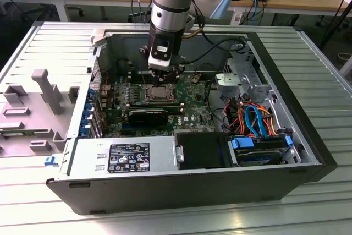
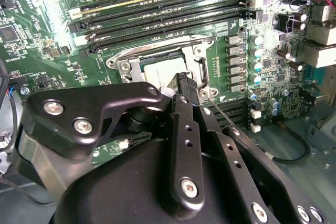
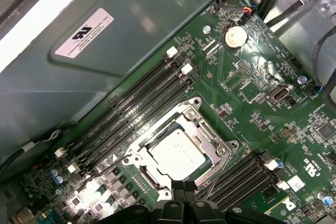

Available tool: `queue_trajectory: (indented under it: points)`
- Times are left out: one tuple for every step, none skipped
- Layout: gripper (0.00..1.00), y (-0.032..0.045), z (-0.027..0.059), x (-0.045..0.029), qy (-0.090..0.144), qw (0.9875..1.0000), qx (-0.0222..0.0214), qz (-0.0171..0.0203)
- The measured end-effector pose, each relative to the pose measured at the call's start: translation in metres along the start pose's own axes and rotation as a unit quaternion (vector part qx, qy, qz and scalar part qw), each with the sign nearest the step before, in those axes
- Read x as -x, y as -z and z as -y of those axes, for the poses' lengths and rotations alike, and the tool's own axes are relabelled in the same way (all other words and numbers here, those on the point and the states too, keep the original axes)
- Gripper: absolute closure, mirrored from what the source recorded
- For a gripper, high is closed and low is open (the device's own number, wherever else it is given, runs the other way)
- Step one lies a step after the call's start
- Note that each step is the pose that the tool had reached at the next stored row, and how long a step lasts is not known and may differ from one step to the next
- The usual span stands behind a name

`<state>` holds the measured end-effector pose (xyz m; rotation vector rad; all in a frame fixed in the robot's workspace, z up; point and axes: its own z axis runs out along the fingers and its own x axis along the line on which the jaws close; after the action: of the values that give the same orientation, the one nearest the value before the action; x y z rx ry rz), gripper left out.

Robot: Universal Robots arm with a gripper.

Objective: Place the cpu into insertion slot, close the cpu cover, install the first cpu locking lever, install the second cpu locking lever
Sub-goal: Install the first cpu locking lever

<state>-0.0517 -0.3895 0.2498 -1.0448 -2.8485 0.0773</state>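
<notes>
Fingers (image 3: 177, 187) of the gripper (image 3: 182, 186) are closed, tips pressed together with nothing visible between them. In both wrist views the tips sit at the edge of the insertion slot (image 3: 189, 109), just beside the cpu (image 3: 176, 153).

1. The cpu lies flat inside the insertion slot, silvery-grey top facing up.
2. The cpu cover (image 3: 202, 170) is down over the chip; the chip top shows through its square window.
3. A thin metal lever rod (image 3: 218, 177) runs along one side of the slot and passes close beside the fingertips. Whether the rod is latched cannot be determined.
4. In the second wrist view the gripper (image 2: 182, 80) hides part of the cpu (image 2: 160, 74), and the lever rod (image 2: 220, 114) slants away from the tips.

Long black memory slots (image 3: 131, 119) run parallel to one side of the insertion slot on the green circuit board (image 3: 252, 77). A round coin cell (image 3: 235, 36) sits farther out on the board.

In the exterior view the gripper (image 1: 165, 72) points straight down into the open computer case (image 1: 308, 136), directly above the cpu (image 1: 159, 93). The case lies on its side on a slatted metal table (image 1: 330, 70), with a grey power supply (image 1: 126, 155) along its near edge.
</notes>
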Motion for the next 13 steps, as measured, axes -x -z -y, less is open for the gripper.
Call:
queue_trajectory:
  points:
    - [0.89,0.0000,0.0000,0.0000,0.001,1.0000,-0.0001,0.0001]
    - [0.89,0.0000,0.0000,0.0000,0.001,1.0000,-0.0001,0.0001]
    - [0.89,0.0000,0.0000,0.0000,0.002,1.0000,-0.0002,0.0002]
    - [0.89,0.0000,0.0000,0.0000,0.003,1.0000,-0.0002,0.0002]
    - [0.89,0.0000,0.0000,0.0000,0.003,1.0000,-0.0002,0.0003]
    - [0.89,0.0000,0.0000,0.0000,0.004,1.0000,-0.0003,0.0003]
    - [0.89,0.0000,0.0000,0.0000,0.005,1.0000,-0.0004,0.0004]
    - [0.89,0.0000,0.0000,0.0000,0.005,1.0000,-0.0004,0.0004]
    - [0.89,0.0000,0.0000,0.0000,0.005,1.0000,-0.0005,0.0005]
    - [0.89,0.0000,0.0000,0.0000,0.006,1.0000,-0.0005,0.0005]
    - [0.89,0.0000,0.0000,0.0000,0.007,1.0000,-0.0005,0.0006]
    - [0.89,0.0000,0.0000,0.0000,0.007,1.0000,-0.0006,0.0006]
    - [0.89,0.0000,0.0000,0.0000,0.008,1.0000,-0.0007,0.0007]
